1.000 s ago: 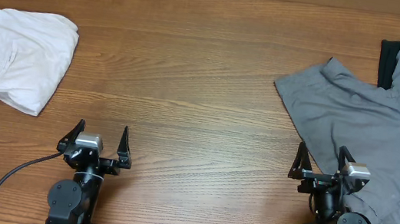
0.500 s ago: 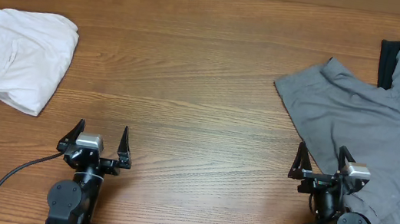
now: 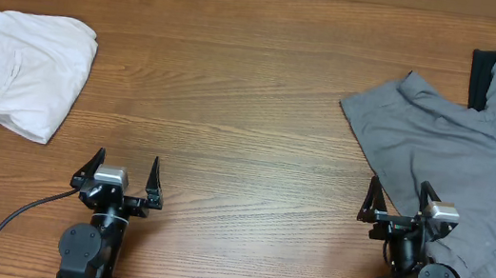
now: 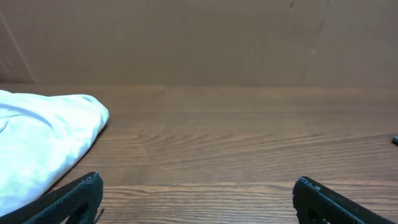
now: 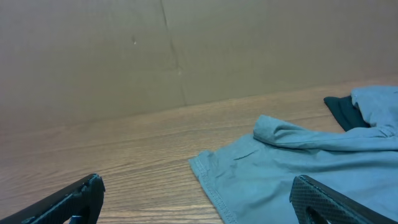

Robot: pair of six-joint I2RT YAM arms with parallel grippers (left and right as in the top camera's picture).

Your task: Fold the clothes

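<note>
Cream shorts lie at upper left of the overhead frame, flat on the desk, already doubled into a compact bundle. We judge the fold nearly done.

Left end effector, bottom left: fingers apart, empty, well apart from the shorts. Right end effector, bottom right: likewise spread and empty, at the edge of the grey garment. Black fabric is at upper right.

For any finishing fold we would send the left arm in low, pinch the shorts' nearest corner through all layers, lift little and lay flat. The right arm should stay off the grey cloth.
</note>
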